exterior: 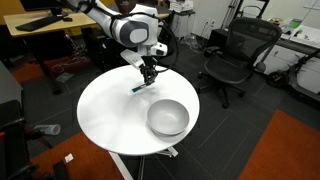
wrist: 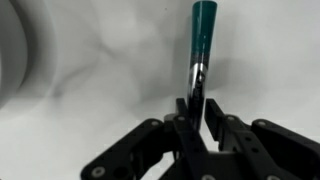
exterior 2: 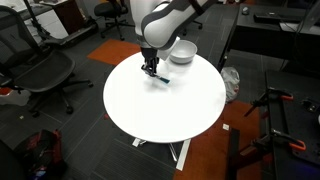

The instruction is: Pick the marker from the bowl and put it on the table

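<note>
Table (exterior: 108, 122): big white round top, mostly bare in both exterior views. Bowl (exterior: 181, 122) sits near one edge and looks empty; in the wrist view only a grey curve of it shows at the left margin, well apart from the claw. Claw (wrist: 200, 108) hangs low over the table's open part, beside the bowl rather than over it, jaws nearly together and pinching the marker (wrist: 203, 35) by its dark end, w/ the teal body sticking out ahead of the tips. Can't tell if the marker touches the surface. So, as I read it, pick is done and only the put-down is left. Risks: grip is at the very end, so the marker may pivot or slip out early. If let go while above the surface it's round and could roll toward the table edge or back against the bowl. Pressing down too far could jam the tip and lever it out of the jaws.
</note>
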Controlling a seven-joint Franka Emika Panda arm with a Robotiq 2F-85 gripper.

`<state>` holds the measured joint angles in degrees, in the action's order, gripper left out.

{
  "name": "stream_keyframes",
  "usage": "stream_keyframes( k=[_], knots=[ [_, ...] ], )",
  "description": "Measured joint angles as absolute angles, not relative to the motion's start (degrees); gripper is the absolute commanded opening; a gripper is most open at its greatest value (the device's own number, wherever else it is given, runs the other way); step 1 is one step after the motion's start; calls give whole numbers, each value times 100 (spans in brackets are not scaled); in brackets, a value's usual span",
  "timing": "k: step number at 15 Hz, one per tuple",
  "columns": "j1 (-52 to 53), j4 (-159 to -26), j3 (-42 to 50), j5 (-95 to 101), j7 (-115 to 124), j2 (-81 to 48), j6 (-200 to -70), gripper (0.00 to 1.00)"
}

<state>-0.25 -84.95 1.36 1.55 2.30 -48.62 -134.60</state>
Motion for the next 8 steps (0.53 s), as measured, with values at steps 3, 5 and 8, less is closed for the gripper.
stream_keyframes(
  k=[3,5,8],
  knots=[
    [-22,-8429,136,155,230,-4903,-13468,79],
    [-21,-8376,136,155,230,-4903,-13476,95],
    [-21,-8319,137,155,230,-4836,-13487,100]
  ],
)
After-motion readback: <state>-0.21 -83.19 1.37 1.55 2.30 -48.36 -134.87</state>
